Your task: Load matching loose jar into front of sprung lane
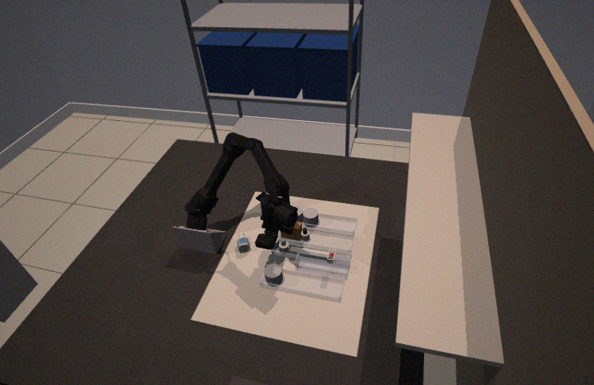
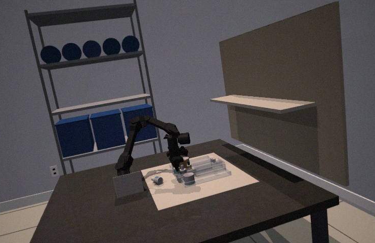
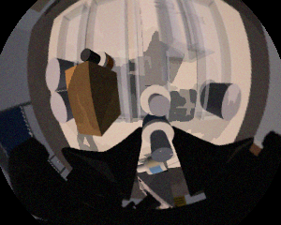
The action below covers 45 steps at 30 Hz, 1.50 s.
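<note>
Jar clamped between jaws (grey cap up); lane ahead.

We see a matte black arm of slim boxy links with rounded joints, standing on a pale grey base plate. Its gripper is black too, with two broad wedge-shaped fingers. No markings are legible.

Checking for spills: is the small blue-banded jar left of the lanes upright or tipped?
Tipped. The blue-banded jar lies on its side on the mat, its round end facing outward, apart from the gripper.
</note>
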{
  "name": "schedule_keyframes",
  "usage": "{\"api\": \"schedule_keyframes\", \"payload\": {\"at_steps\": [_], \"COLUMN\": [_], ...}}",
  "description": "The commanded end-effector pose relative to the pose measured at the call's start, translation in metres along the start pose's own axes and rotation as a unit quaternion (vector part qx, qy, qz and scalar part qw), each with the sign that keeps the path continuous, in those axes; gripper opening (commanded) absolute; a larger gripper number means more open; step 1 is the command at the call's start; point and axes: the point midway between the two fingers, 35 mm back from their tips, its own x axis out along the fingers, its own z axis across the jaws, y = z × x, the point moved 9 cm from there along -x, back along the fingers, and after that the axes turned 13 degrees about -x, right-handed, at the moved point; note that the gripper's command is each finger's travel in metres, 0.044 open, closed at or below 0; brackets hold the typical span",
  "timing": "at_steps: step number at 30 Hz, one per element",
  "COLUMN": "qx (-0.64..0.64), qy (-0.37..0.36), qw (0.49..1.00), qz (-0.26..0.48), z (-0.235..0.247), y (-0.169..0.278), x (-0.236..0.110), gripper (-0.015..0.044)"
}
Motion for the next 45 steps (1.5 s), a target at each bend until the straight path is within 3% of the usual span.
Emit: {"api": "schedule_keyframes", "payload": {"at_steps": [1,45], "qx": [-0.005,-0.005], "qy": [0.001,0.001], "qw": [1.0,1.0], "qz": [-0.011,-0.011], "z": [0.0,-0.001], "y": [-0.006,-0.022], "x": [-0.003,-0.008], "gripper": [0.0,0.0]}}
